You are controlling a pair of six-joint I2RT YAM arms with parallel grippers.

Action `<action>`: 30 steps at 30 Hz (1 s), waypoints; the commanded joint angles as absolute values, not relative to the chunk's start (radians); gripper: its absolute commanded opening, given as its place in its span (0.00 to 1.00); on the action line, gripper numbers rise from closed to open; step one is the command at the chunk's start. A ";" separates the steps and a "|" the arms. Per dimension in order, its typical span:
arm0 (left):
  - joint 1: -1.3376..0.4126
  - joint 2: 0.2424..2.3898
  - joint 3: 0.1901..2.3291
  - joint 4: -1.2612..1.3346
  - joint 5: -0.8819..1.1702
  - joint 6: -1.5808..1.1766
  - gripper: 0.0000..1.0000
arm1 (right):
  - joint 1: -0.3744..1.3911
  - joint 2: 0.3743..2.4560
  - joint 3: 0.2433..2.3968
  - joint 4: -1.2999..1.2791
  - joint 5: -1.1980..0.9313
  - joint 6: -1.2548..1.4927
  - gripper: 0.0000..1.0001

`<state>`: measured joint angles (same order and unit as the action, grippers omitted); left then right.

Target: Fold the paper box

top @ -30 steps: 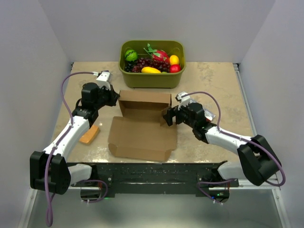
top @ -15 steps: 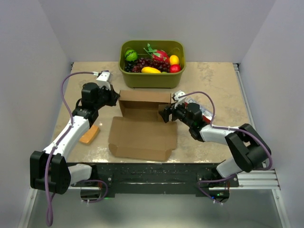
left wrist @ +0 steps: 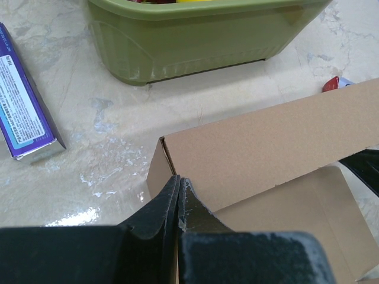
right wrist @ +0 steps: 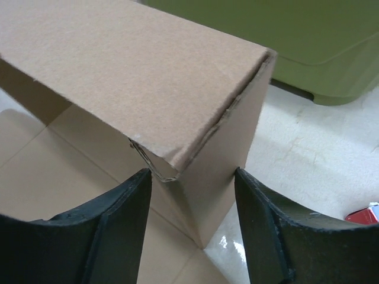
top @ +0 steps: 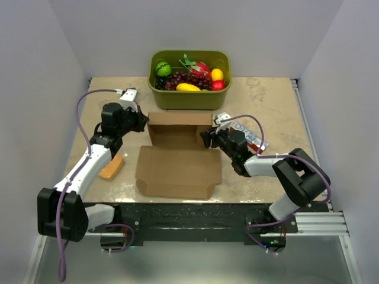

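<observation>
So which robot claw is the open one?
The right gripper: its fingers stand apart, straddling the paper box corner, while the left gripper is pinched shut.

The top camera looks down from above and behind the arm bases, far enough off to take in the whole table (top: 272, 106), with the tub (top: 189, 99) beyond both sets of jaws and the box (top: 177, 171) between them. The left wrist camera sits close behind the left gripper (left wrist: 179, 180), facing forward over its closed jaws to the box's raised wall and the tub beyond. The right wrist camera, nearer still, looks out between the right gripper's (right wrist: 192, 174) parted jaws at the box's corner; all three views share box and tub.
</observation>
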<state>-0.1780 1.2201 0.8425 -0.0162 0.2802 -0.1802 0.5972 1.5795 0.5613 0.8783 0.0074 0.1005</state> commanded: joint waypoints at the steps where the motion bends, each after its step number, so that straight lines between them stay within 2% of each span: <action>1: -0.190 1.246 0.841 -0.097 0.334 -0.172 0.04 | 0.629 1.617 0.584 1.035 0.023 0.144 0.56; 5: -0.190 1.246 0.839 -0.094 0.337 -0.172 0.04 | 0.629 1.641 0.604 1.040 0.038 0.163 0.45; 10: -0.189 1.246 0.836 -0.087 0.348 -0.178 0.04 | 0.647 1.669 0.624 1.040 0.098 0.173 0.39; 14: -0.190 1.246 0.834 -0.081 0.357 -0.183 0.03 | 0.679 1.687 0.630 1.039 0.213 0.182 0.28; 21: -0.192 1.239 0.830 -0.072 0.367 -0.189 0.03 | 0.721 1.709 0.679 0.963 0.400 0.183 0.17; 25: -0.192 1.235 0.828 -0.069 0.367 -0.190 0.03 | 0.739 1.729 0.703 0.910 0.498 0.176 0.07; 30: -0.192 1.232 0.824 -0.066 0.368 -0.192 0.03 | 0.750 1.755 0.721 0.876 0.590 0.176 0.00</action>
<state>-0.1768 1.2201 0.8425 -0.0139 0.2882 -0.1795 0.7185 1.7279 0.6800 0.9188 0.5255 0.1463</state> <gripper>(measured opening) 0.038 0.186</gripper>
